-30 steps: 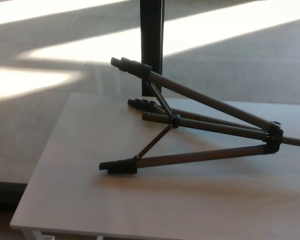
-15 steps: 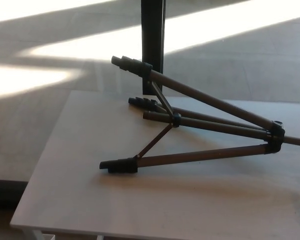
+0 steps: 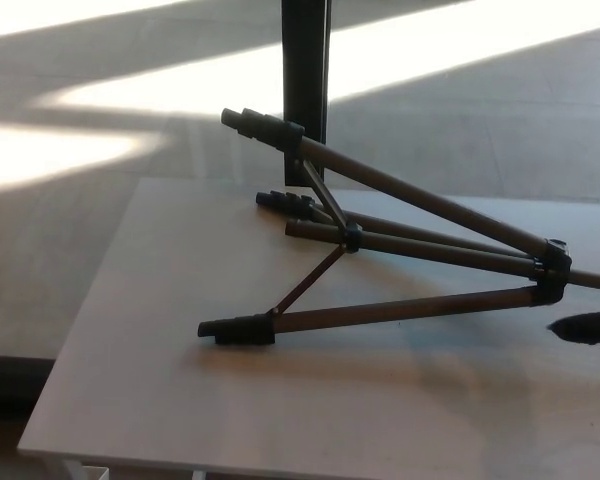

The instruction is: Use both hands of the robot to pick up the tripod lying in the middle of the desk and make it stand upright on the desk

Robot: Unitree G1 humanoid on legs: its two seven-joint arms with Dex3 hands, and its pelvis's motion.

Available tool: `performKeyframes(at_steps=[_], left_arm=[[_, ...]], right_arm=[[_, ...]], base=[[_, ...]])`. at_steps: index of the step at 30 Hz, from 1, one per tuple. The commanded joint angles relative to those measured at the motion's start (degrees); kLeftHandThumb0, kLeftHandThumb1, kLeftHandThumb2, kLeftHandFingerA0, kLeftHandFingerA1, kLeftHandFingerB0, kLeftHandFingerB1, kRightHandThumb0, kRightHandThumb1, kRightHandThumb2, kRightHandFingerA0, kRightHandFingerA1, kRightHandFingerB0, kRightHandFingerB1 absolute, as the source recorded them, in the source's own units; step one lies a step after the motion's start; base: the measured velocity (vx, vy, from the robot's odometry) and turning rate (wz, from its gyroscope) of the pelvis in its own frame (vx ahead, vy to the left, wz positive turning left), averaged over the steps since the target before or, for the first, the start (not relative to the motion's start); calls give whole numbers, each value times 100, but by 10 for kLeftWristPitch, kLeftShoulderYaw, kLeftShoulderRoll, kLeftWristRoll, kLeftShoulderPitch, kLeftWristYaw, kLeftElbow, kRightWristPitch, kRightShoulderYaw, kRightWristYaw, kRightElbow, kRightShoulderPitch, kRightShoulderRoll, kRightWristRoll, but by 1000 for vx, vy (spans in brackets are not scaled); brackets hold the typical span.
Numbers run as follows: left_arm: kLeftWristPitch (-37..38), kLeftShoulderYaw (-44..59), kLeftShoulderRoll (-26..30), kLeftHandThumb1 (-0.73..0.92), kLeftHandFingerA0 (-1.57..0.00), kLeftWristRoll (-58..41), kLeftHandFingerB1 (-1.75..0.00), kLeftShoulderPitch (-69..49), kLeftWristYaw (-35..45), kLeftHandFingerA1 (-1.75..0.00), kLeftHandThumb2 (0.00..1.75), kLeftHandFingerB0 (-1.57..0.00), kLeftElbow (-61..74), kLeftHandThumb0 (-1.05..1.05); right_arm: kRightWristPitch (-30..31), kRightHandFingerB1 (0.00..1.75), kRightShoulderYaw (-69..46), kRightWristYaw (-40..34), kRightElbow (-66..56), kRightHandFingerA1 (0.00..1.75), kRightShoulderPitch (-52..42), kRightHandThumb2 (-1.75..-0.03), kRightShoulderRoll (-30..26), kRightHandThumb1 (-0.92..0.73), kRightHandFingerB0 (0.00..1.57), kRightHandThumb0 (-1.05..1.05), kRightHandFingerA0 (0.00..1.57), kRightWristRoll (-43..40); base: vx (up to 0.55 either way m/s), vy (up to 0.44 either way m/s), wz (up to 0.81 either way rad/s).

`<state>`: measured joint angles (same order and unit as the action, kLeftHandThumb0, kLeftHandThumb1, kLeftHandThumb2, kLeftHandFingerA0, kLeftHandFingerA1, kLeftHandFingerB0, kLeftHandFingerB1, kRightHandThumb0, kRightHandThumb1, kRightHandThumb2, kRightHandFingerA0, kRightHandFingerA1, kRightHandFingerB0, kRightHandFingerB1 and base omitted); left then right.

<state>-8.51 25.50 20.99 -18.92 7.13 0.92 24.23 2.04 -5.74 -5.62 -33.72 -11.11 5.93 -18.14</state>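
The tripod (image 3: 410,311) lies on its side in the middle of the pale desk (image 3: 170,400), legs spread. Its black hub (image 3: 551,272) points right. One rubber foot (image 3: 237,330) rests on the desk nearer the front, another foot (image 3: 283,203) lies farther back, and the third foot (image 3: 259,125) sticks up in the air beyond the desk's far edge. The centre column (image 3: 320,231) runs between the legs, joined to them by thin braces. My right hand (image 3: 598,330) shows at the right edge just below the hub, its fingers apart and holding nothing. My left hand does not show.
A black post (image 3: 303,70) stands on the floor behind the desk, right behind the raised leg. Sunlit strips cross the grey floor (image 3: 80,160). The desk's left edge (image 3: 90,300) and front edge are well away from the tripod's near foot.
My right hand has come into the picture at the right edge, near the tripod's hub. The tripod has not moved; the view has shifted only slightly.
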Motion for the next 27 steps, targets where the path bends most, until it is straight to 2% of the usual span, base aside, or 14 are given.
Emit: performKeyframes(at_steps=[1, 4, 5, 8, 13, 17, 20, 21, 24, 25, 26, 27], left_arm=[[-242, -162, 141, 46, -50, -62, -56, 161, 120, -67, 84, -41, 87, -61], [-246, -197, 145, 45, -50, -40, -57, 204, 130, -68, 84, -45, 69, -62], [-254, -205, 139, 57, -55, -42, -48, 218, 127, -64, 58, -52, 65, -59], [-263, -240, 129, 58, -57, -28, -47, 260, 128, -61, 57, -55, 48, -62], [-236, -312, 114, 60, -56, 28, -50, 317, 144, -67, 58, -54, 10, -67], [-239, -363, 104, 56, -62, 65, -53, 354, 134, -67, 57, -56, -4, -57], [-239, -389, 98, 56, -61, 81, -53, 373, 132, -68, 57, -56, -15, -59], [-230, -403, 100, 55, -63, 97, -53, 379, 133, -66, 57, -56, -20, -59], [-211, -456, 105, 56, -62, 156, -51, 409, 138, -62, 57, -56, -47, -61], [-200, -477, 102, 50, -63, 177, -52, 427, 141, -64, 60, -54, -65, -60], [-184, -495, 98, 56, -64, 196, -51, 442, 142, -64, 57, -56, -84, -60], [-179, -500, 97, 56, -64, 201, -51, 447, 142, -64, 57, -56, -91, -60]], right_arm=[[211, 59, 68, -94, -60, 88, 28, -58, 58, -62, 72, -65, 78, -126], [230, 60, 65, -103, -35, 85, 39, -59, 74, -63, 69, -64, 76, -126], [233, 59, 63, -102, -26, 85, 43, -59, 77, -64, 65, -62, 70, -134], [234, 59, 63, -90, 5, 82, 50, -60, 83, -66, 62, -61, 65, -121], [242, 58, 62, -92, 49, 85, 65, -60, 89, -66, 57, -67, 59, -95], [274, 52, 53, -105, 72, 79, 75, -60, 89, -67, 44, -66, 48, -102], [293, 52, 45, -116, 80, 79, 76, -60, 91, -68, 43, -63, 46, -110], [299, 56, 44, -122, 81, 84, 73, -60, 95, -67, 46, -61, 44, -113], [314, 55, 49, -127, 83, 79, 45, -60, 102, -66, 46, -58, 44, -124], [318, 61, 58, -123, 84, 78, 30, -89, 98, -51, 42, -59, 50, -118], [325, 54, 65, -123, 84, 80, 19, -60, 97, -66, 47, -57, 49, -115], [328, 54, 66, -125, 84, 80, 18, -60, 97, -66, 47, -57, 49, -115]], base=[[0, 0, 0], [0, 0, 0], [0, 0, 0], [0, 0, 0], [0, 0, 0], [0, 0, 0], [0, 0, 0], [0, 0, 0], [0, 0, 0], [0, 0, 0], [0, 0, 0], [0, 0, 0]])
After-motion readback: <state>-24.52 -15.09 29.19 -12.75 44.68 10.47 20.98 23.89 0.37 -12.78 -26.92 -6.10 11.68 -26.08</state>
